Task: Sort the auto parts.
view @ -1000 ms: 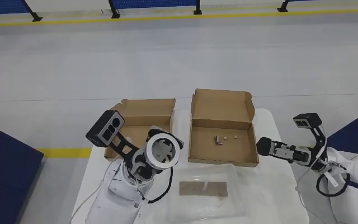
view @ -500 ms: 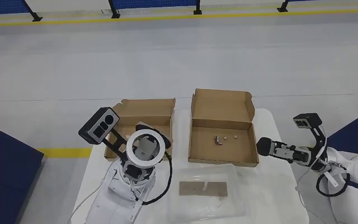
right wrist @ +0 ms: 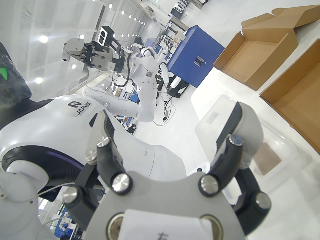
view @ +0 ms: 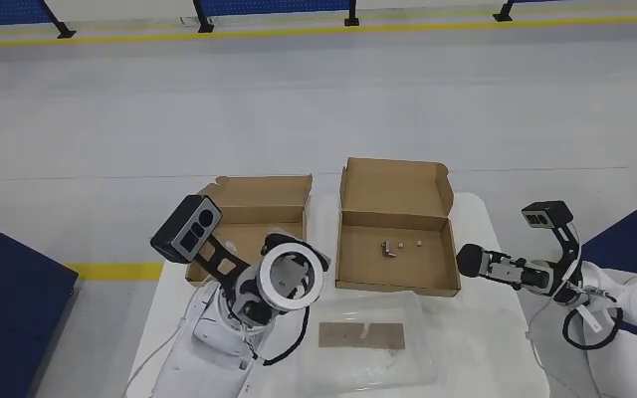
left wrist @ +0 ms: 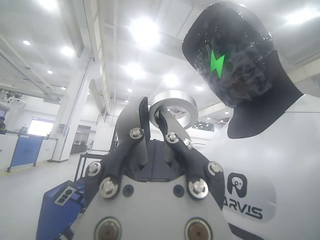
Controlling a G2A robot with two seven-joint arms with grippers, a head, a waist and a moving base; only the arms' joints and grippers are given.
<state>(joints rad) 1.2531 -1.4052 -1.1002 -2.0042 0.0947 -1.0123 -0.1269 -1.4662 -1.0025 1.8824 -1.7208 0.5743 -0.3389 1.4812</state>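
The left arm point(view: 231, 298) holds a silver-grey metal ring point(left wrist: 175, 101) high above the white surface point(view: 478, 328), over the gap between the left brown cardboard box point(view: 249, 194) and the clear plastic tray point(view: 398, 370). The left jaws are clamped on the ring's wall, one inside the hole and one outside. That grip suits a thin-walled hoop, and it likely stops the ring rolling free. The height probably lets it pass over the box flaps.

The right brown cardboard box point(view: 396, 189) already has a small bent metal bracket point(view: 388, 251) and two pale little pieces point(view: 400, 242) on its floor. I judge the ring belongs in the left box.

The right arm point(view: 528, 274) hangs beside the right box, its jaws wide apart and holding nothing. From there it is well placed to reach into the tray.

Both boxes stand side by side with lids folded back, and the tray lies nearer the robot. The room beyond is a pale factory floor with a yellow line point(view: 299, 30) and a blue metal cabinet point(right wrist: 197, 58).
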